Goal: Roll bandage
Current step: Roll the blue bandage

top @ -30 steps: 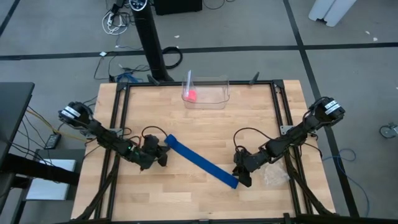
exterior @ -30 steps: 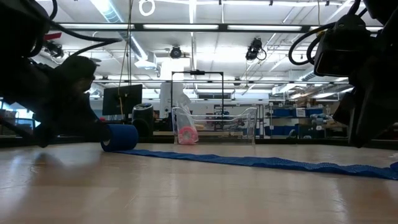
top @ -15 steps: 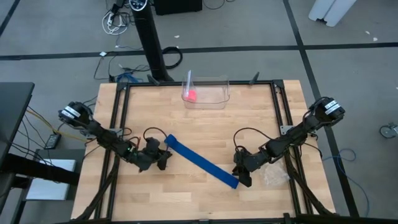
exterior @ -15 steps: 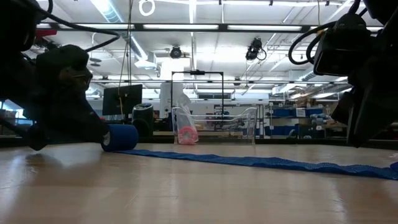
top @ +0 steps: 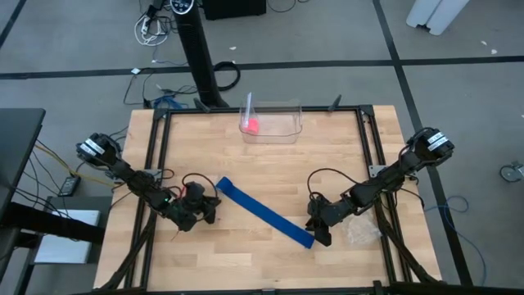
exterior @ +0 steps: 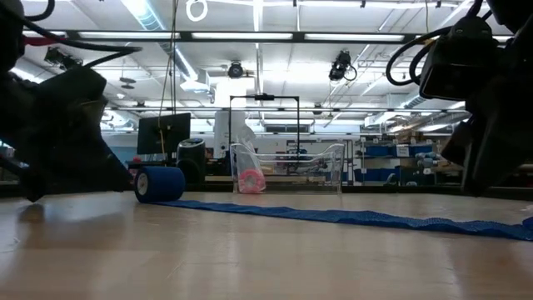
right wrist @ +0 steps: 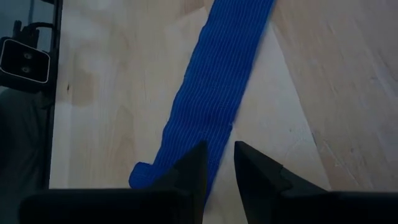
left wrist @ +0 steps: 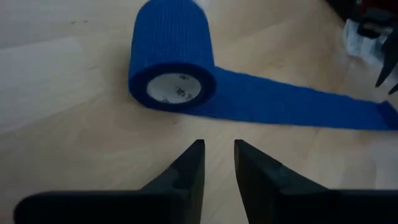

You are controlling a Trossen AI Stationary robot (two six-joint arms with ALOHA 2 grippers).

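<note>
moved: left gripper (top: 206, 209) has backed off the roll since 1 s ago; low view now shows a gap between them. bandage and right arm unchanged.
bandage (top: 264, 213): small rolled core at its left end (left wrist: 172, 64), rest lies flat as a long strip running diagonally to the right gripper (top: 318, 234).
left gripper state: fingers (left wrist: 186, 168) nearly together, holding nothing, pointed at roll's open end, just beside it.
right gripper state: fingers (right wrist: 189, 168) nearly together, low over the strip's free end; grip on it — cannot tell.
progress: early, approx. only a few turns wound; most of strip left to roll.
count: 1 bandage, 2 arms, 1 clear bin (top: 274, 123) at far edge w/ 1 pink item (top: 252, 125), 1 plastic bag (top: 360, 229) by right arm.
</note>
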